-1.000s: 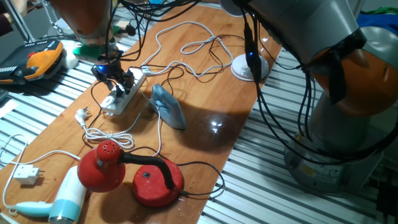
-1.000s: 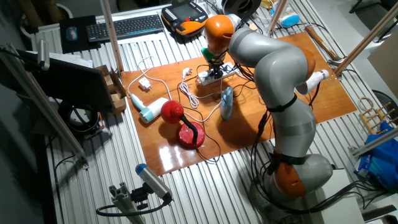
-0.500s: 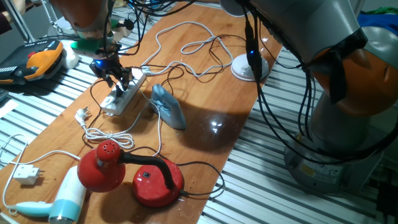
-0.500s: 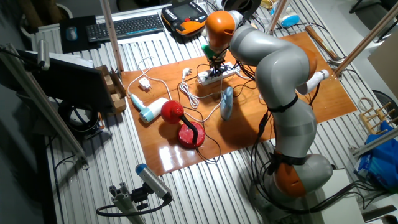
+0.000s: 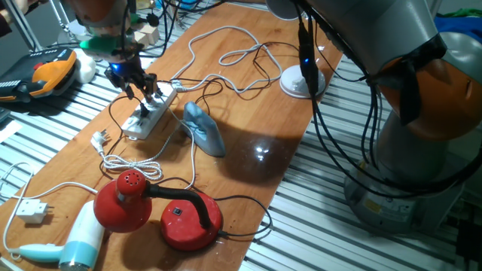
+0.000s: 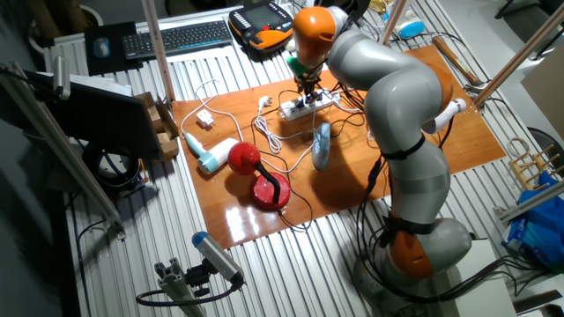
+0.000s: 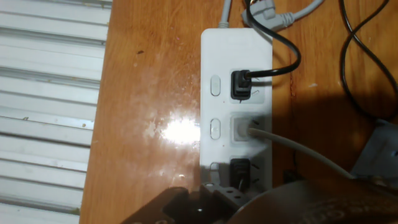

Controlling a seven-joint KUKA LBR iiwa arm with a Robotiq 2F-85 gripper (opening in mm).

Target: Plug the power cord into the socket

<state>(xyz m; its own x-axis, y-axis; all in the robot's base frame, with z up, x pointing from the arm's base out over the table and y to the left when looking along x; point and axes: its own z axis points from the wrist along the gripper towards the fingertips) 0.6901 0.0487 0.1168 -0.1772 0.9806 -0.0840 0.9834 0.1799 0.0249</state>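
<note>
The white power strip (image 5: 151, 113) lies on the wooden table at the far left; it also shows in the other fixed view (image 6: 308, 106) and the hand view (image 7: 236, 56). In the hand view a small black plug (image 7: 240, 170) sits in the outlet nearest my fingers. A second black plug (image 7: 241, 84) with a thin black cord sits in a farther outlet. A white plug (image 7: 244, 129) sits between them. My gripper (image 5: 141, 89) (image 6: 308, 85) (image 7: 233, 199) hangs open and empty a little above the strip.
A blue-grey object (image 5: 203, 128) lies right of the strip. A red lamp (image 5: 162, 211), a hair dryer (image 5: 75, 245) and a white adapter block (image 5: 34, 211) lie nearer the front. White cords loop at the back beside a round white base (image 5: 301, 81).
My gripper has risen from the power strip. The black plug stays in its outlet.
</note>
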